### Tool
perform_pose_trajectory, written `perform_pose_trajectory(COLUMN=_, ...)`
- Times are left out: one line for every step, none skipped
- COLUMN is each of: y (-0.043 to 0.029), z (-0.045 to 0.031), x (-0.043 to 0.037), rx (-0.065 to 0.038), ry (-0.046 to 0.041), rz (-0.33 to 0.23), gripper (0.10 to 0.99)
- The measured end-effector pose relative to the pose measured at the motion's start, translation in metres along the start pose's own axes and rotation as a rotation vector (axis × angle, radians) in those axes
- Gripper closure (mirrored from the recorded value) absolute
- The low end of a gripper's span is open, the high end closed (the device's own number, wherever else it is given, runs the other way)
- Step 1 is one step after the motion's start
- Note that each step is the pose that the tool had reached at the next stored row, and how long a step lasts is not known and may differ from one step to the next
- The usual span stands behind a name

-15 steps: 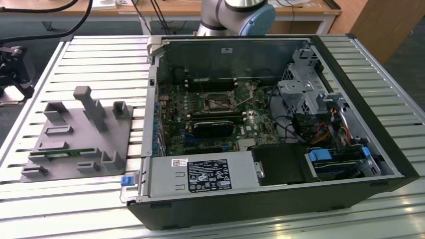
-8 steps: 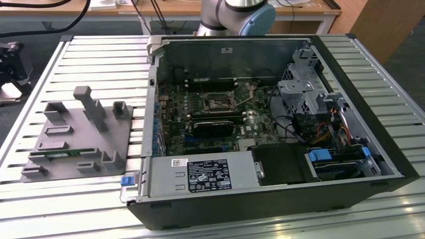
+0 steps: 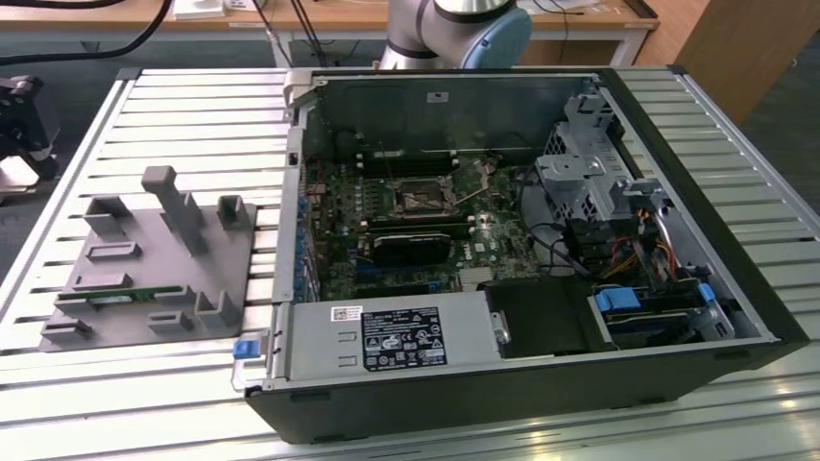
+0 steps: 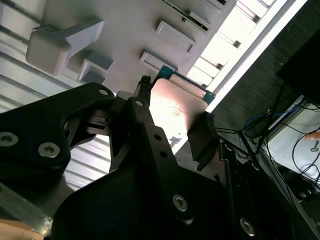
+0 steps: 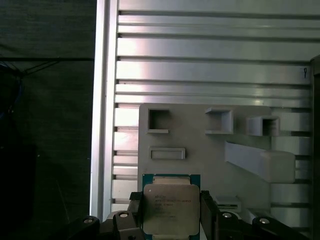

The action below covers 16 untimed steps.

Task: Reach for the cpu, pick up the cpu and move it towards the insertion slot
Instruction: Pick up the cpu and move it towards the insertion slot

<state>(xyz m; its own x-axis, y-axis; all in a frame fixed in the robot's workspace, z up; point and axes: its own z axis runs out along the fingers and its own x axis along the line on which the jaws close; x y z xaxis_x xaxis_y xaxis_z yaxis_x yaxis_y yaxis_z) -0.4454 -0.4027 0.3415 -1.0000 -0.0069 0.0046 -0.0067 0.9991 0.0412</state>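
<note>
I have the gripper (image 5: 170, 214) clamped on two opposite sides of the cpu (image 5: 170, 202), over the grey fixture (image 5: 200, 145) near the table (image 5: 200, 50) edge. I judge the reach and grasp done and the carry left. The insertion slot (image 3: 421, 200) sits mid-table, low inside the open computer case (image 3: 717, 240). Its walls and the cables (image 3: 564, 240) leave room from above only.
</note>
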Motion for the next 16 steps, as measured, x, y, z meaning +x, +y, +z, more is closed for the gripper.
perform_pose_trajectory(y=0.0000, z=-0.0006, x=0.0000, rx=0.000, ry=0.0000, rz=0.000, gripper=0.545)
perform_pose_trajectory(y=0.0001, z=-0.0014, x=0.0000, rx=0.000, ry=0.0000, rz=0.000, gripper=0.545)
perform_pose_trajectory(y=0.0001, z=-0.0025, x=0.0000, rx=0.000, ry=0.0001, rz=0.000, gripper=0.545)
perform_pose_trajectory(y=0.0002, z=-0.0035, x=0.0000, rx=0.000, ry=0.0001, rz=0.000, gripper=0.545)
perform_pose_trajectory(y=0.0002, z=-0.0045, x=0.0000, rx=0.000, ry=0.0000, rz=0.000, gripper=0.545)
perform_pose_trajectory(y=0.0002, z=-0.0057, x=0.0000, rx=0.000, ry=0.0000, rz=0.000, gripper=0.545)
perform_pose_trajectory(y=0.0003, z=-0.0070, x=0.0000, rx=0.000, ry=-0.0001, rz=0.000, gripper=0.545)
perform_pose_trajectory(y=0.0004, z=-0.0084, x=0.0000, rx=0.000, ry=0.0000, rz=0.000, gripper=0.545)
perform_pose_trajectory(y=0.0004, z=-0.0098, x=0.0000, rx=0.000, ry=-0.0001, rz=0.000, gripper=0.545)
perform_pose_trajectory(y=0.0005, z=-0.0112, x=0.0001, rx=0.000, ry=0.0000, rz=0.000, gripper=0.545)
perform_pose_trajectory(y=0.0005, z=-0.0126, x=0.0000, rx=0.000, ry=0.0001, rz=0.000, gripper=0.545)
perform_pose_trajectory(y=0.0006, z=-0.0138, x=0.0001, rx=0.000, ry=0.0000, rz=0.000, gripper=0.545)
perform_pose_trajectory(y=0.0007, z=-0.0152, x=0.0001, rx=0.000, ry=0.0000, rz=0.000, gripper=0.545)
perform_pose_trajectory(y=0.0009, z=-0.0173, x=0.0001, rx=0.000, ry=0.0000, rz=0.000, gripper=0.545)
perform_pose_trajectory(y=0.0014, z=-0.0207, x=0.0002, rx=0.000, ry=0.0000, rz=0.000, gripper=0.545)
perform_pose_trajectory(y=0.0018, z=-0.0244, x=0.0001, rx=0.000, ry=0.0000, rz=0.000, gripper=0.545)
